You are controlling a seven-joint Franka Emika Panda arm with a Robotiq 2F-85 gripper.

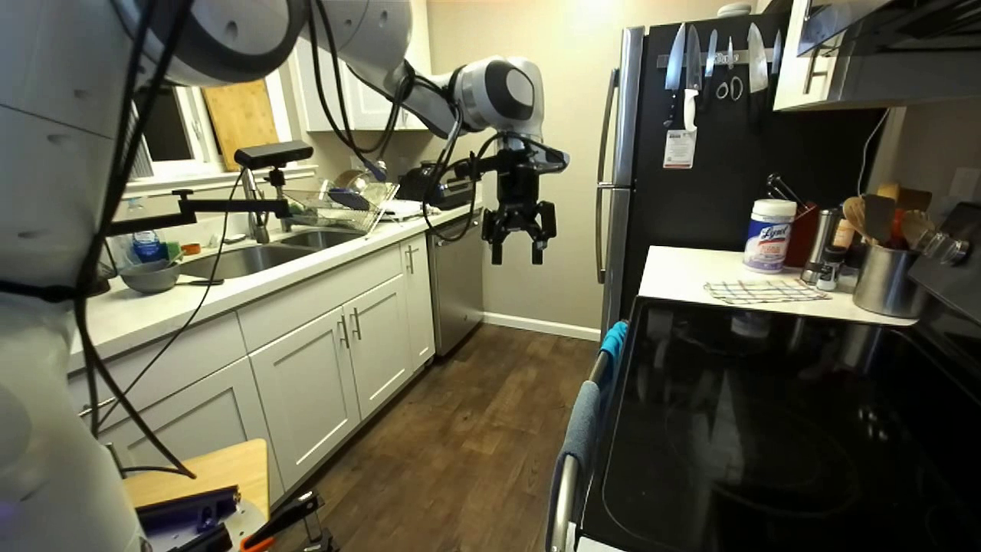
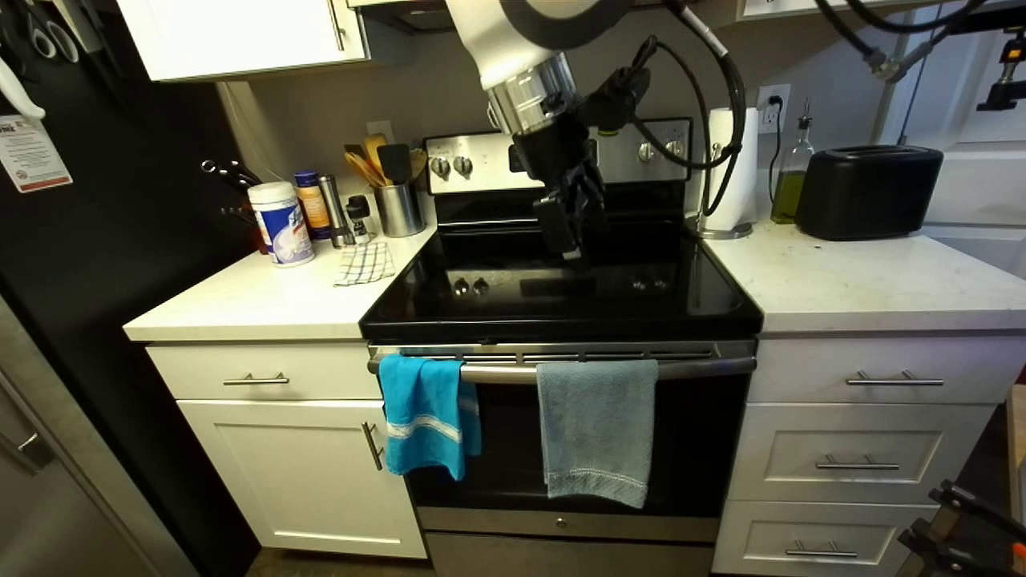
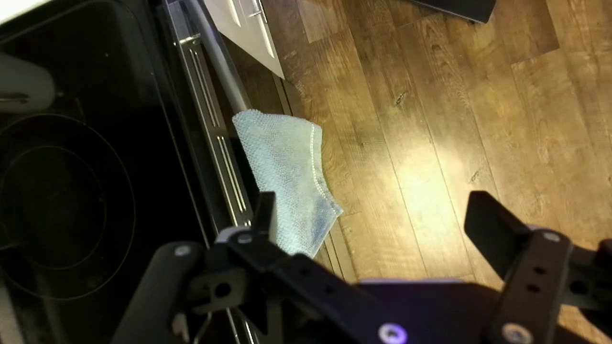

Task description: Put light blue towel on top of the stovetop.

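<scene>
At left on the round brushed-metal oven handle (image 2: 501,374) in an exterior view, leave alone the bright turquoise towel (image 2: 423,425) with a white stripe. Behind and farther right, find the flat, glossy black glass stovetop (image 2: 553,304), probably best reached by lifting up and over the front edge. Farther right, aim for the limp, plain, pale blue towel (image 2: 597,433), draped over the same handle, apart from the turquoise one. In the wrist view, note below and just right of this target the black two-fingered gripper (image 3: 375,220), spread wide and holding nothing.

Likely step in hand: reaching for the pale cloth. Come down toward the handle with one finger each side of the hanging front layer, pinch a thick bunch, then lift before swinging inward.

Expect some drag over smooth metal, easy sliding on slick glass, and squashing and folding from nubby pale pile with a stitched band near the hem.
</scene>
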